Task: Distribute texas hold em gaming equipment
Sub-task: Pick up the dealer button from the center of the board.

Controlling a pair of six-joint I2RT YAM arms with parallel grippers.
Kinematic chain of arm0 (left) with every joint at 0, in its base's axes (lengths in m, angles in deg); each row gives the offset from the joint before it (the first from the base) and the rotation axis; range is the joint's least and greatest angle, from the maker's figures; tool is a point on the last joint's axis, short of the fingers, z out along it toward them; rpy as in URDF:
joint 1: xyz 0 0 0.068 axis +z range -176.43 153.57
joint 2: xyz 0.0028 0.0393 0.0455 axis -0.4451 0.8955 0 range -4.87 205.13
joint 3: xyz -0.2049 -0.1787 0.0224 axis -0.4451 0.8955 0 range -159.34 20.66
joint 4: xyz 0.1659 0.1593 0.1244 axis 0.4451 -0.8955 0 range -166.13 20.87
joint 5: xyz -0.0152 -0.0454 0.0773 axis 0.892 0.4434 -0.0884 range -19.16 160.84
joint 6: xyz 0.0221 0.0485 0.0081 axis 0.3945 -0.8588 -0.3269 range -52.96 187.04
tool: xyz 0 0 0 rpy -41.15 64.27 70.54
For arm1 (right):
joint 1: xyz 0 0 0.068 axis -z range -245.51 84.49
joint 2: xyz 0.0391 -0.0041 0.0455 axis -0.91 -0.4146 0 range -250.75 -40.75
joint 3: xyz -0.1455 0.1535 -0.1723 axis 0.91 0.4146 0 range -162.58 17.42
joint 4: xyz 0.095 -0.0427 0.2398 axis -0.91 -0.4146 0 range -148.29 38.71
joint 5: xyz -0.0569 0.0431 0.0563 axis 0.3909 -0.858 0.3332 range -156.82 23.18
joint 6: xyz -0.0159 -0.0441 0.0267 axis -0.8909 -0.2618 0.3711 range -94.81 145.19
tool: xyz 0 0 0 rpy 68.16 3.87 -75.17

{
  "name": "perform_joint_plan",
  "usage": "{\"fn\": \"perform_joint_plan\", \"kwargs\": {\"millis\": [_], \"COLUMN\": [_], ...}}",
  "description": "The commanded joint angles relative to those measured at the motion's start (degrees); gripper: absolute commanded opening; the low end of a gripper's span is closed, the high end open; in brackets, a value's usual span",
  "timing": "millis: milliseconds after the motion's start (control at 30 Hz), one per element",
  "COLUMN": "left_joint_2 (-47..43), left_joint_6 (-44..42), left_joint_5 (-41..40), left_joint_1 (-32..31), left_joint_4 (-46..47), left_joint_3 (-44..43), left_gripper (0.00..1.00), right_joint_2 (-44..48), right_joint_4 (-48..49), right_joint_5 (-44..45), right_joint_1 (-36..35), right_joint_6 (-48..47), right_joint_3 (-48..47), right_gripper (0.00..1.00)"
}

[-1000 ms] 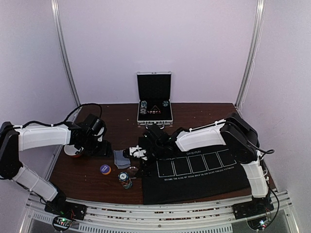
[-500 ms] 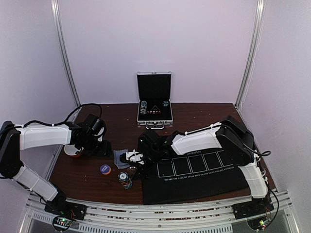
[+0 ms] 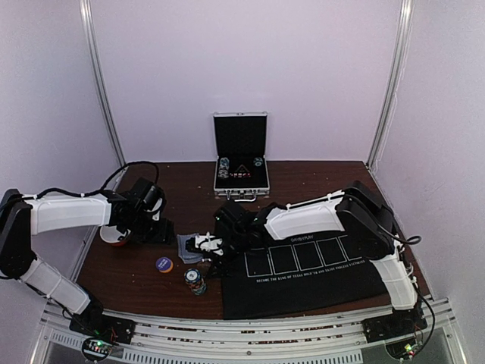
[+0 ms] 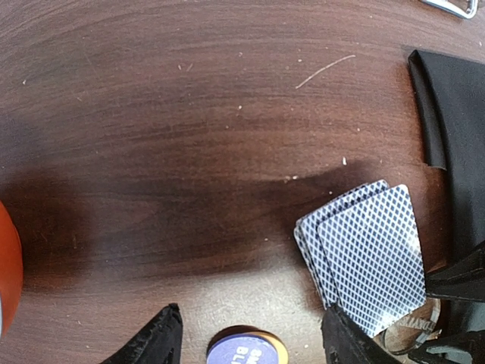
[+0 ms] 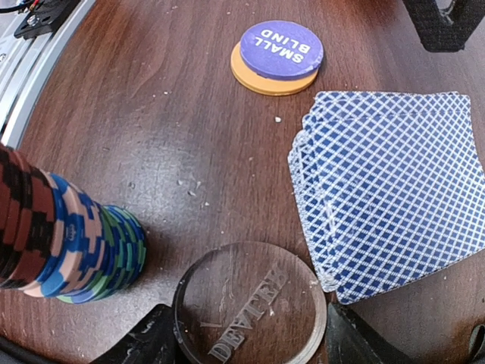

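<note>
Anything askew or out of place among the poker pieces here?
Yes: the chip stack leans, its chips stepped sideways rather than squared. The purple disc sits off-centre on the orange disc, and the card pile is slightly fanned.

In the right wrist view the chip stack (image 5: pixel 72 239) runs off the left edge and the cards (image 5: pixel 394 189) off the right. The left wrist view's bottom edge cuts the purple disc (image 4: pixel 248 349).

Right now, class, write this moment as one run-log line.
right hand: fingers straddle clear dealer button, grip unclear | left hand: open, empty | card deck: flat beside button
</note>
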Motion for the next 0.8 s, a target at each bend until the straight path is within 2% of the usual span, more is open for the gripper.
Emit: {"fn": "perform_joint_plan", "kwargs": {"millis": [0, 300, 767], "left_joint_2": [0.89, 1.23, 1.08], "left_joint_6": [-0.97, -1.46, -1.89], "left_joint_5": [-0.10, -0.25, -0.60], "left_joint_1": [0.54, 0.56, 0.94], "left_joint_4": [1.55, 1.46, 1.55], "left_joint_3": [-0.49, -1.27, -1.87], "left_gripper": [0.66, 0.66, 0.66], "right_joint_2": [-3.29, -0.12, 6.26], "right_joint_4": [-6.41, -8.35, -9.21], "right_joint_5": [3.52, 1.95, 1.64], "right_joint_1": [-0.07, -0.33, -0.25], "right_joint_6": [2.40, 1.40, 0.68], "right_joint_3": [-1.71, -2.07, -1.69], "right_gripper": [0.65, 0.49, 0.46]}}
